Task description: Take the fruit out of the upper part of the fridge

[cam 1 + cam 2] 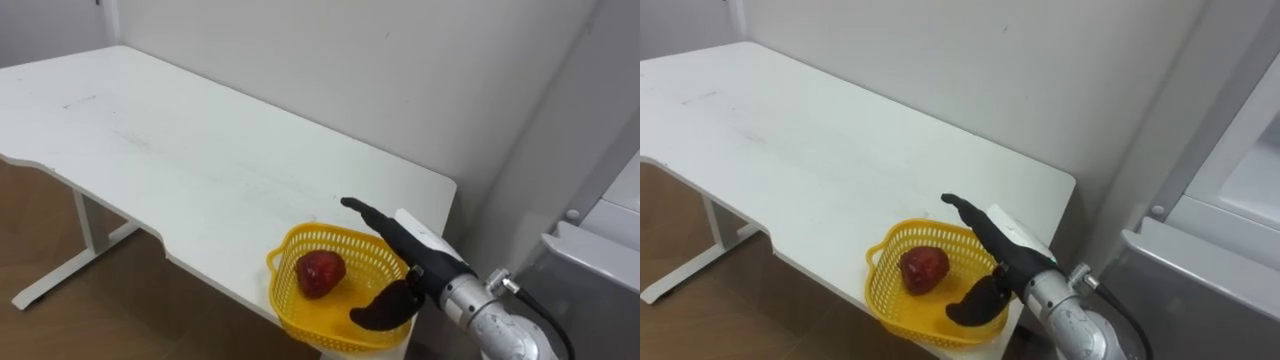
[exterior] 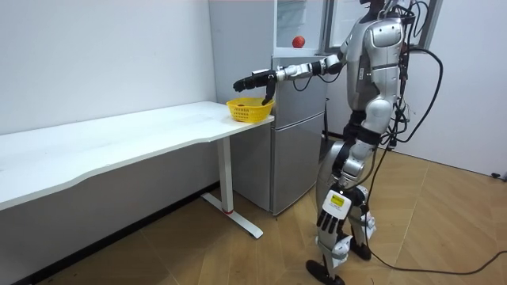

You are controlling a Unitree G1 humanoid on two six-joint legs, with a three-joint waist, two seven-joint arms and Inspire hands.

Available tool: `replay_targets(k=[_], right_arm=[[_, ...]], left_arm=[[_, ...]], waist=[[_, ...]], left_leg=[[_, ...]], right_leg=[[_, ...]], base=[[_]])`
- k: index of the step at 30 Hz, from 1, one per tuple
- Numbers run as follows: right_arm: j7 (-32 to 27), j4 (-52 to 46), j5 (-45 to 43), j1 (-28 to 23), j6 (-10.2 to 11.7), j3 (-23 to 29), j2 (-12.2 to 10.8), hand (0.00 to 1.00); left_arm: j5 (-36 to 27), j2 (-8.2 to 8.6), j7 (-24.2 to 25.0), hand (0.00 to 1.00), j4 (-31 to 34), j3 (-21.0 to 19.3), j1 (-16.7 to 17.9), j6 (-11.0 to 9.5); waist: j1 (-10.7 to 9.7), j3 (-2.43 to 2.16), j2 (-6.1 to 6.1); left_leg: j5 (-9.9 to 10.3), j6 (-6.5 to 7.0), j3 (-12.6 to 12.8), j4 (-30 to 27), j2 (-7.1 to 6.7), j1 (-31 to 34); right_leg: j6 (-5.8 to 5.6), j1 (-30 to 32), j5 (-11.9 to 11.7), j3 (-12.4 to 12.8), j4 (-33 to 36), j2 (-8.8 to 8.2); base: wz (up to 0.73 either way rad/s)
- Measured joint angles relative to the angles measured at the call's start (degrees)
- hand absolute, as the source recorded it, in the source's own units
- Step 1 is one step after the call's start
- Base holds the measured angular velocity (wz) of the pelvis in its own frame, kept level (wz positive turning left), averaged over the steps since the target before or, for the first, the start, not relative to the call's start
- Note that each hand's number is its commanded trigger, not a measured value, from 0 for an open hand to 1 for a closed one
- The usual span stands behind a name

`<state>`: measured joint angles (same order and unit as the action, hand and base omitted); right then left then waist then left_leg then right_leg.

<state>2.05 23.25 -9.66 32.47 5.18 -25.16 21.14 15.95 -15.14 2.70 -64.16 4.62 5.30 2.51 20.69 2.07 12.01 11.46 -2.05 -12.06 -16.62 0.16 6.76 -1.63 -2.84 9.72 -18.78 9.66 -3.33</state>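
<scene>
The right hand (image 1: 410,255) hangs open and empty, fingers stretched out straight and the thumb dropped wide below them; it is dark and matte, on a metal wrist. Directly under the fingers and just ahead of the thumb sits the yellow basket (image 1: 290,305), a plastic bowl-shaped one with a lattice wall and a wavy rim. The thumb tip dips at or inside its near rim; I cannot tell whether it touches.

The red fruit (image 1: 320,272) lies on the basket floor, to the left of the thumb and apart from it. It is roundish, glossy, somewhat lumpy, apple-like.

So I'd judge the main job done: the fruit is out of the fridge and dropped off, and the hand has let go. What seems left is drawing the arm away.

The basket stands at the corner of the white table (image 1: 200,160), a smooth, flat matte top that runs away to the left of the hand on white metal legs. Behind the arm, on its right side, is the grey fridge (image 2: 297,134), boxy with a dull metallic skin. Its upper compartment looks open, and a small red ball-shaped item (image 2: 298,41) shows inside, so a second fetch may remain.
</scene>
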Motion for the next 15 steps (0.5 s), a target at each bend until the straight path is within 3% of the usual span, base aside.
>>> replay_targets(k=[4, 8, 12, 15], right_arm=[[-0.78, -4.81, 0.36, -0.02, -0.26, 0.07, -0.25, 0.00], [-2.44, -7.16, 2.07, -0.01, 0.87, 0.17, -0.56, 0.00], [-2.89, -11.76, 3.16, -0.22, 1.08, 1.87, -0.75, 0.00], [-4.18, -16.15, 4.87, -0.31, 1.65, 4.52, -1.18, 0.00]], left_arm=[[0.04, 0.04, 0.03, 0.00, 0.06, -0.04, 0.85, 0.00], [0.01, 0.29, -0.16, 0.00, 0.07, 0.07, 1.23, -0.03], [0.01, 0.60, -1.13, 0.00, 0.09, -0.02, 2.18, -0.11], [0.05, 0.91, -1.11, 0.00, 0.11, -0.04, 3.23, -0.33]], waist=[[-0.36, -0.12, -0.31], [-0.82, -0.23, -0.94], [-2.88, -0.27, -1.88], [-3.83, -0.69, -2.92]], left_leg=[[0.00, 0.00, 0.20, -0.09, 0.00, -0.10], [-0.01, 0.01, 0.23, -0.11, -0.01, -0.61], [0.00, 0.00, 0.24, -0.01, 0.00, -0.80], [0.00, 0.00, 0.65, -0.06, 0.02, -1.22]], right_leg=[[0.00, -0.10, 0.00, 0.04, -0.03, -0.01], [0.00, -0.70, 0.00, 0.10, -0.04, -0.03], [0.00, -0.96, 0.00, 0.11, -0.05, -0.03], [0.00, -1.19, 0.00, 0.30, 0.01, -0.06]], base=[[0.00], [0.01], [-0.01], [-0.09]])
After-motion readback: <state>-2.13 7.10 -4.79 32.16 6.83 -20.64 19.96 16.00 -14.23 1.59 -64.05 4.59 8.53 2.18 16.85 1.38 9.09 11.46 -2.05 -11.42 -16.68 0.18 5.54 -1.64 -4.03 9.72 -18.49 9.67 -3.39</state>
